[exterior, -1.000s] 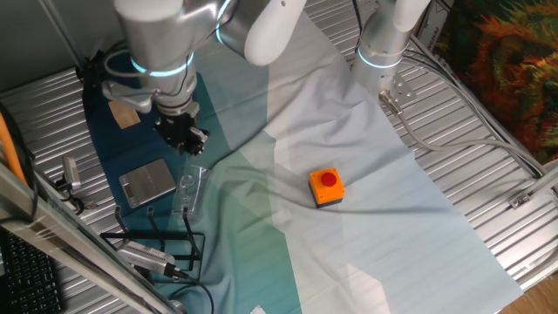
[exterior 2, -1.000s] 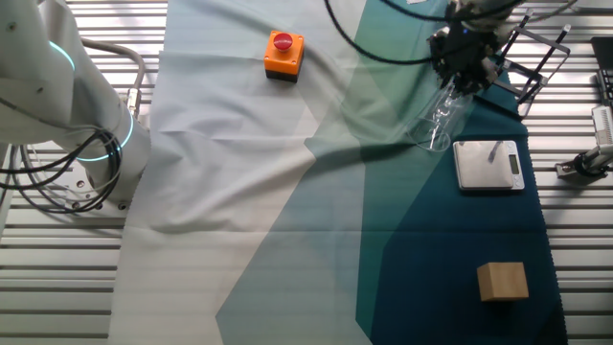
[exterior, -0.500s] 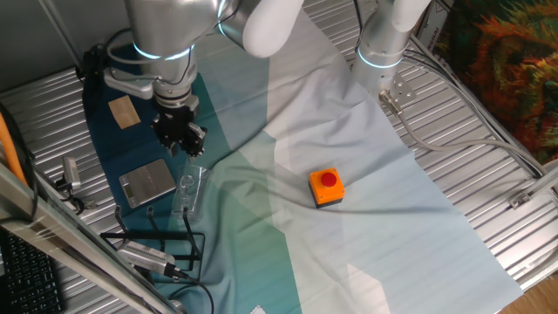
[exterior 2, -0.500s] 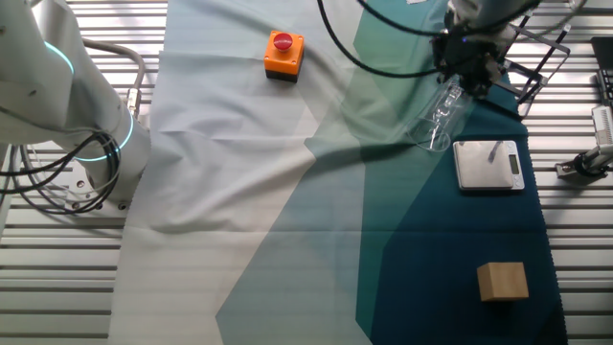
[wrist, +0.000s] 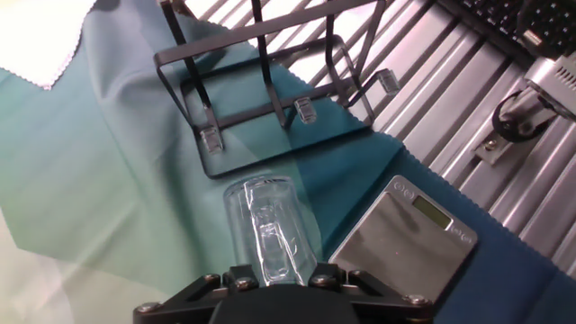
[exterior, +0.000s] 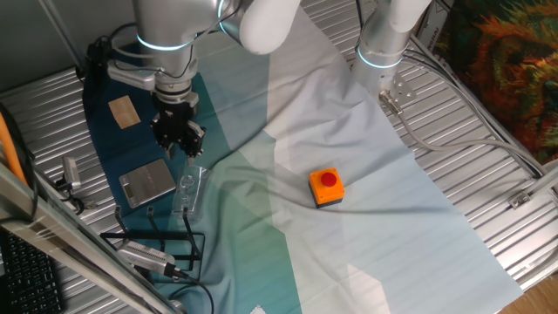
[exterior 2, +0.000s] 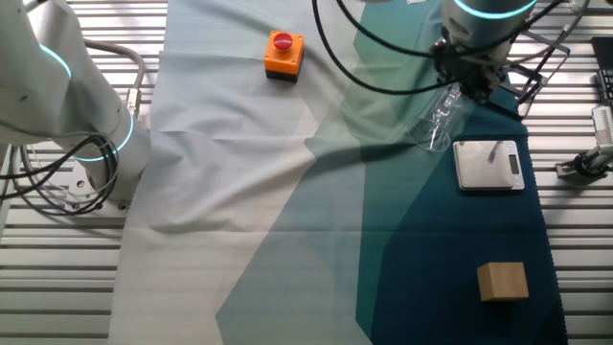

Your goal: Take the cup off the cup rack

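Observation:
The cup (exterior: 189, 193) is a clear glass lying on its side on the teal cloth, off the cup rack (exterior: 158, 239), which stands just in front of it. In the other fixed view the cup (exterior 2: 437, 118) lies beside the black wire rack (exterior 2: 537, 59). In the hand view the cup (wrist: 270, 223) lies lengthwise below the rack (wrist: 270, 99), its near end by the gripper body. My gripper (exterior: 180, 142) hangs just behind the cup, apart from it, and looks open and empty; it also shows in the other fixed view (exterior 2: 470, 83).
A flat grey metal scale (exterior: 146, 181) lies next to the cup. A wooden block (exterior: 123, 111) lies behind it. An orange button box (exterior: 326, 187) sits mid-cloth. A silver cylindrical tool with cables (exterior: 144, 255) lies by the rack. A second arm's base (exterior: 380, 52) stands at the back.
The arm above the gripper has shifted only slightly, and the gripper has turned a little but stayed close to the cup. The cup has not moved.

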